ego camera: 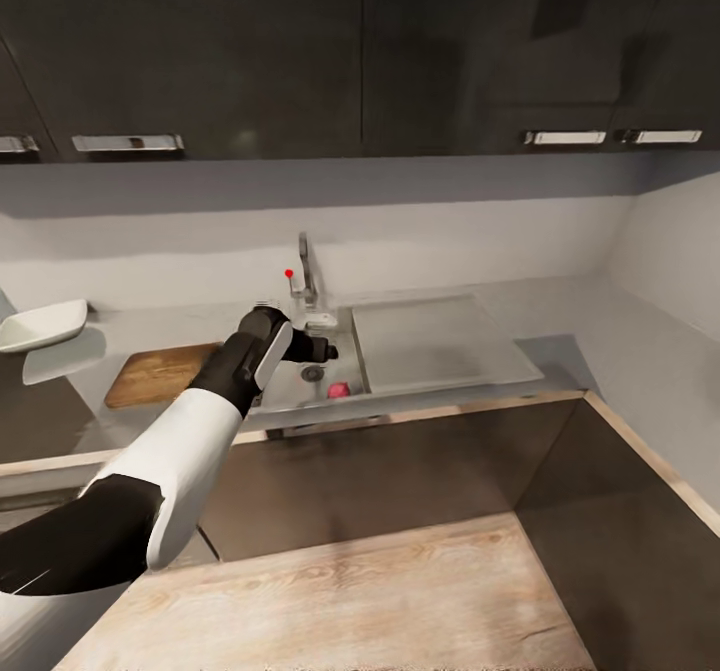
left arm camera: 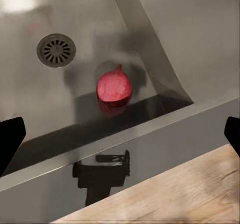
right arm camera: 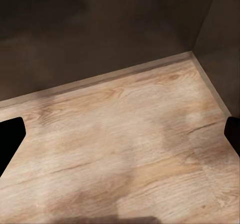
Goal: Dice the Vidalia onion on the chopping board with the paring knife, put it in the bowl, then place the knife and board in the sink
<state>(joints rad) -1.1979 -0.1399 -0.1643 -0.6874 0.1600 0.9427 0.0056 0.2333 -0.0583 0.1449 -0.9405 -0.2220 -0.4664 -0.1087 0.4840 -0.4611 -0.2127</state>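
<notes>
The pinkish Vidalia onion (ego camera: 338, 389) (left arm camera: 114, 87) lies on the floor of the steel sink (ego camera: 288, 389) (left arm camera: 30, 98), near its front right corner and apart from the round drain (ego camera: 312, 373) (left arm camera: 56, 49). My left gripper (ego camera: 325, 352) (left arm camera: 120, 139) hangs open over the basin just above the onion, its dark fingertips (left arm camera: 10, 140) spread wide and touching nothing. The brown chopping board (ego camera: 160, 372) lies on the countertop (ego camera: 560, 311) left of the sink. At the far left stands the white bowl (ego camera: 40, 324). The paring knife is out of view. My right gripper (right arm camera: 120, 139) is open above wooden flooring.
The chrome tap (ego camera: 304, 276) with its red dot rises behind the sink, close to my left wrist. A flat steel drainboard (ego camera: 440, 341) adjoins the sink on the right. Dark wall cabinets (ego camera: 300, 51) hang above. A dark gripper shadow falls on the counter's front edge.
</notes>
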